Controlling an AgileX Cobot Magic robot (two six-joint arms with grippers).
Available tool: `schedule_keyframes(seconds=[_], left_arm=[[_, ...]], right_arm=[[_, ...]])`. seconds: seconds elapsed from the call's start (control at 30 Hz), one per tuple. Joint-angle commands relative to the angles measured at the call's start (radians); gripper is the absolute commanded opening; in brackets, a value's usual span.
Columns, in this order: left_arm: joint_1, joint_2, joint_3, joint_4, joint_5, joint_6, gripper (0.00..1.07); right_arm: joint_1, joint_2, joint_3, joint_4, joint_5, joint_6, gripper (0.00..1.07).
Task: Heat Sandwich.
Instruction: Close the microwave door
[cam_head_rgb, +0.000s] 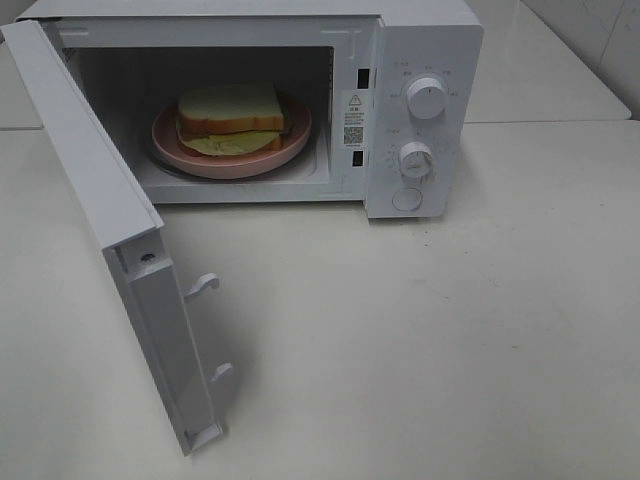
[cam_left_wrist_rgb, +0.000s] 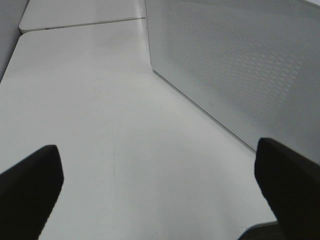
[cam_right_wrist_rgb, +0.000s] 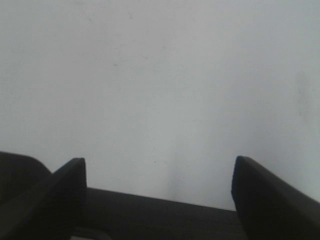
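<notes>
Upper left of the frame, inside the open-doored microwave (cam_head_rgb: 425, 60): sandwich (cam_head_rgb: 232, 118) on a pink plate (cam_head_rgb: 230, 166). Left gripper (cam_left_wrist_rgb: 157, 150) spread wide, empty, near a perforated panel (cam_left_wrist_rgb: 235, 60), perhaps the door (cam_head_rgb: 110, 230). Right gripper (cam_right_wrist_rgb: 159, 162) parted, empty, over white table (cam_right_wrist_rgb: 160, 75).

a: the microwave (cam_head_rgb: 455, 140) top is cut off by the frame edge; its sticker (cam_head_rgb: 353, 118) and the marks round its dials (cam_head_rgb: 427, 98) are too small to read.
b: the plate (cam_head_rgb: 230, 170) rear rim hides behind the sandwich (cam_head_rgb: 232, 118). the left fingers (cam_left_wrist_rgb: 30, 190) and right fingers (cam_right_wrist_rgb: 262, 197) are cropped too.

Left tool (cam_left_wrist_rgb: 157, 147) and right tool (cam_right_wrist_rgb: 160, 161) have blunt matte-black fingers (cam_left_wrist_rgb: 30, 190).
</notes>
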Motion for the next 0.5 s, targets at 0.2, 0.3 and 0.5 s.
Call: schedule_keyframes(seconds=[0.2,0.3,0.5], left_arm=[[-0.004,-0.027,0.003,-0.005,-0.011,0.003,1.01],[-0.004,-0.027,0.003,-0.005,-0.011,0.003,1.01],[-0.004,-0.027,0.003,-0.005,-0.011,0.003,1.01]], right_arm=[[-0.133,-0.19,0.016,0.004,-0.024,-0.009,0.76],[-0.137,-0.265,0.016,0.004,-0.024,-0.01,0.76],[-0.137,-0.359,0.016,0.004,-0.024,-0.01,0.76]])
